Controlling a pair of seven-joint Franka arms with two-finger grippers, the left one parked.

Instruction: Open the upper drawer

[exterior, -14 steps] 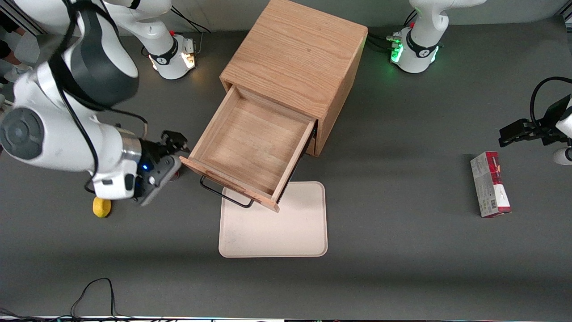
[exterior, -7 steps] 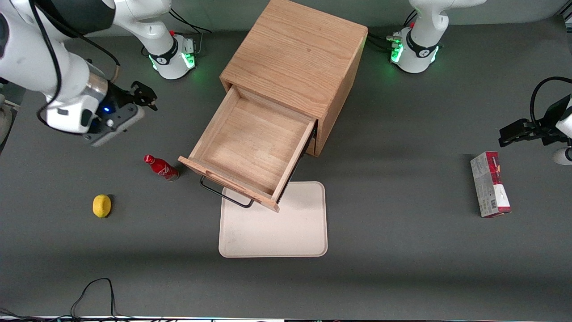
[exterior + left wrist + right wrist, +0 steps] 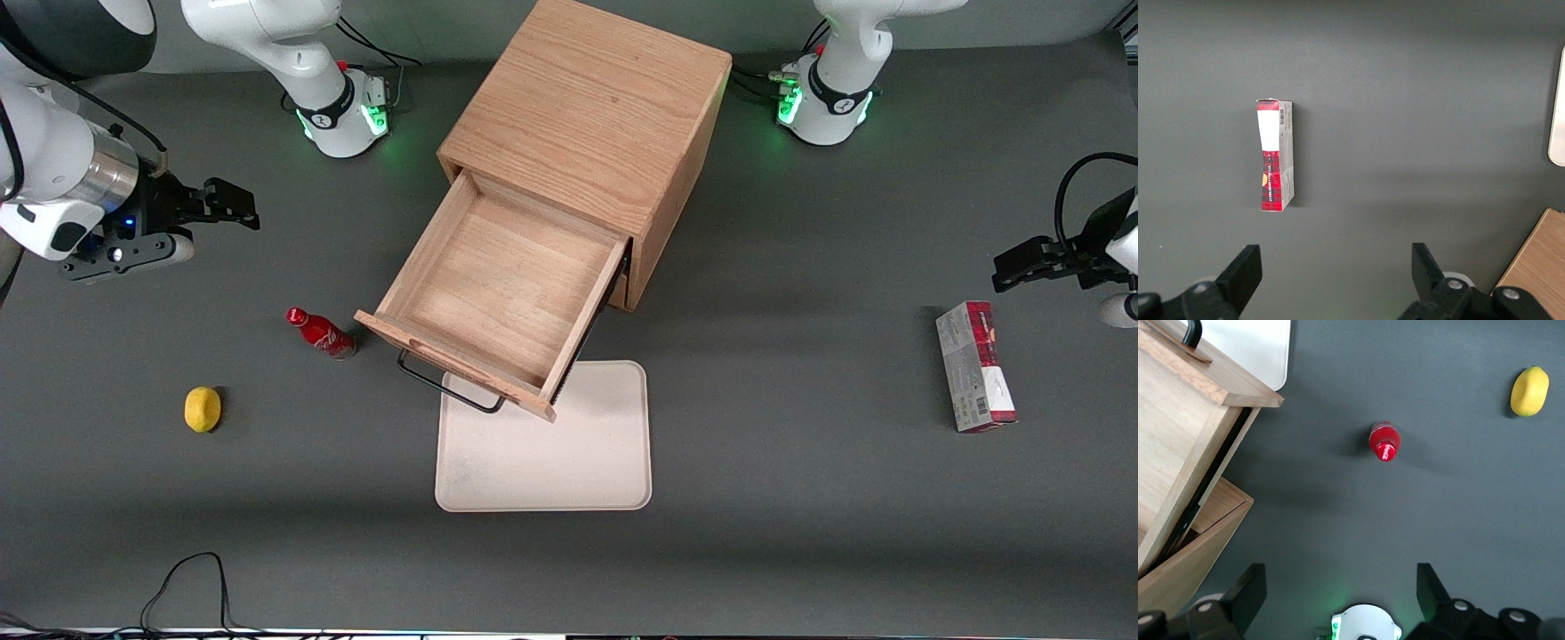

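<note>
Grey table [image 3: 800, 498] carries cabinet [image 3: 587, 116], tray [image 3: 542, 462], bottle [image 3: 320, 332], lemon [image 3: 203, 410], carton [image 3: 975, 366].

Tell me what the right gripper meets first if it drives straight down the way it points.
Probably bare table. The open gripper points down, with the red bottle off that line, though depth is unclear.

Your upper drawer [image 3: 505, 295] sits in the middle of the front frame, pulled well out of the light-oak cabinet [image 3: 591, 133] toward the camera. Its plain wood tray lies open to view from above, with nothing inside it. The black wire handle [image 3: 444, 384] hangs off the front panel at the drawer's nearest edge, and that front corner overhangs the cream tray [image 3: 542, 453] on the counter. The end effector [image 3: 233, 206], fingers spread apart, hovers at the frame's left, well apart from the drawer.
</note>
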